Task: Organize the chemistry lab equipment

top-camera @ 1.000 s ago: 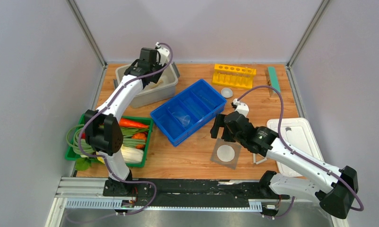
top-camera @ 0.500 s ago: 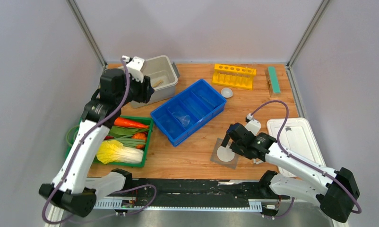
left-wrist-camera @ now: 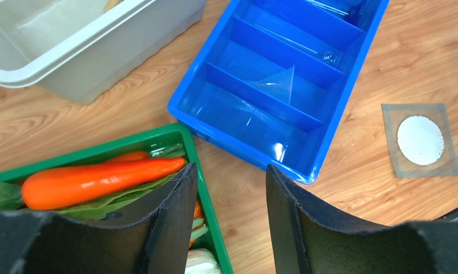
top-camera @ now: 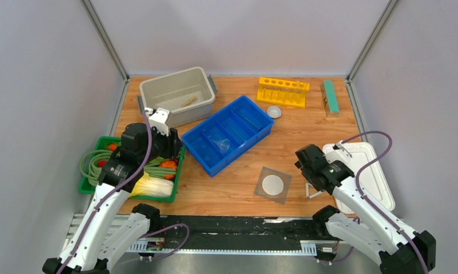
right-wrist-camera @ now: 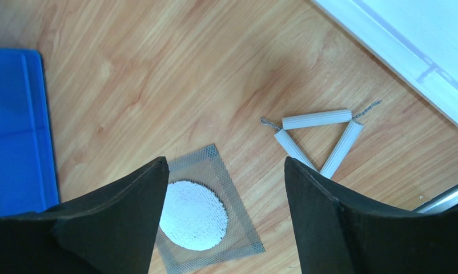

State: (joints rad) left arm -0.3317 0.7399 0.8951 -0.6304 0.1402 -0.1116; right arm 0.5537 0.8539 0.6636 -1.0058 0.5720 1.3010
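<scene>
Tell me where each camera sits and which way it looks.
Top external: above and behind, looking down on the table; both arms show.
Left wrist: on the left gripper, facing down at the blue tray; fingers show.
Right wrist: on the right gripper, facing down at the white triangle; fingers show.
Wrist views share the grey mesh.

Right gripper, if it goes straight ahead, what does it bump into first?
Probably the bare wooden table, in the gap between the grey mesh square and the white triangle. Depth unclear.
</scene>
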